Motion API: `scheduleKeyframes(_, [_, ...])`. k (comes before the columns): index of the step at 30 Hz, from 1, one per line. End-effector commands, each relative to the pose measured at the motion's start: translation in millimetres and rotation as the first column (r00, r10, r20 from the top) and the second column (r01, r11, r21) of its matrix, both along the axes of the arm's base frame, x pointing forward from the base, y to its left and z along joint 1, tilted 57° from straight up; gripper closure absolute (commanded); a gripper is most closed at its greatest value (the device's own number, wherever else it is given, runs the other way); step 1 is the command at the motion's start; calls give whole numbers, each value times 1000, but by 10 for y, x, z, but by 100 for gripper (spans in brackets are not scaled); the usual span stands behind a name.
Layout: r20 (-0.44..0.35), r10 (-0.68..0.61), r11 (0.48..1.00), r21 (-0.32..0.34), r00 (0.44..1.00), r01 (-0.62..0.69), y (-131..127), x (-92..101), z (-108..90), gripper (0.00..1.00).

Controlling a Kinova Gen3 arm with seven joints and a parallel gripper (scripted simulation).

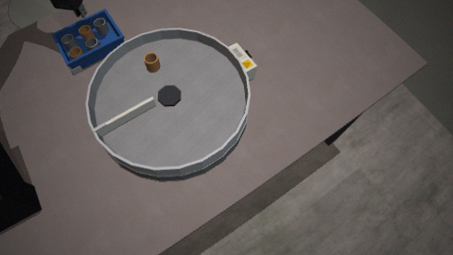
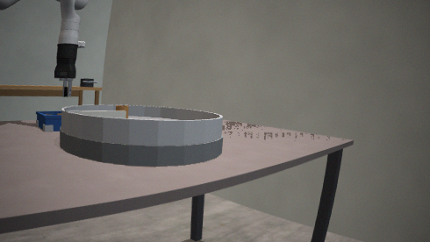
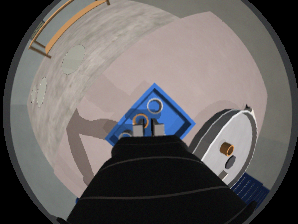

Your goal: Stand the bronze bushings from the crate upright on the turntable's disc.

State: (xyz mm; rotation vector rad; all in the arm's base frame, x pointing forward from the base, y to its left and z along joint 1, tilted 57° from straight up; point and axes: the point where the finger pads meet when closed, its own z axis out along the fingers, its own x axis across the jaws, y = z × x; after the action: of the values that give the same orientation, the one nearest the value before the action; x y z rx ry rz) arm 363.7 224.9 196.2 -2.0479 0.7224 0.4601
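Note:
The blue crate [image 1: 88, 41] sits at the table's far left and holds two bronze bushings [image 1: 86, 31] [image 1: 75, 52] and three steel bushings [image 1: 101, 25]. One more bronze bushing [image 1: 152, 60] stands upright on the turntable's grey disc [image 1: 194, 115], apart from the black hub [image 1: 169, 95]. My gripper [image 2: 66, 91] hangs well above the crate; its fingers stand a little apart with nothing between them. In the wrist view the fingertips point down at the crate [image 3: 154, 116], and the disc with its bronze bushing [image 3: 228, 147] lies to the right.
The turntable has a raised rim [image 1: 240, 125] and a white bar [image 1: 125, 115] lying across the disc from the rim toward the hub. A white box with a yellow label [image 1: 243, 56] sits against the rim's far side. The table edge runs along the right.

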Motion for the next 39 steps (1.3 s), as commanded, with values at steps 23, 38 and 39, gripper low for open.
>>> scheduleKeyframes(23, [0, 8, 1000, 2, 1000, -8, 429, -57, -266, 64])
scheduleKeyframes(38, [0, 8, 1000, 2, 1000, -8, 429, -57, -266, 64])
scheduleKeyframes(39, [0, 8, 1000, 2, 1000, -8, 429, -57, -266, 64])
